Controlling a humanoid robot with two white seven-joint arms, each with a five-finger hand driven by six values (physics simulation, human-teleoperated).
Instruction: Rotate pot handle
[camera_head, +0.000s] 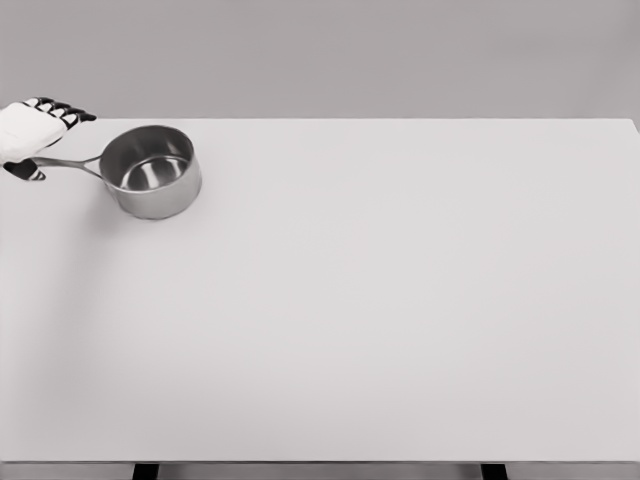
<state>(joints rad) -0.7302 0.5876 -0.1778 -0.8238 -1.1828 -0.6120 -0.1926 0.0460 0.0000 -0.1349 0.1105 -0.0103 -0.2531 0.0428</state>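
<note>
Along the bottom edge, two dark table legs (146, 471) poke out below the white tabletop (400, 320), cut off by the frame. Farther back, at the far left of the tabletop, stands a steel saucepan (152, 171), upright and shiny, with its bright inner base showing. Its thin handle (70, 161) runs leftward to the left hand (28, 135), which is cropped by the picture's left border, the arm unseen. White with dark fingers (60, 109), the hand seems to close around the handle's end, though the contact itself is hard to make out.
</note>
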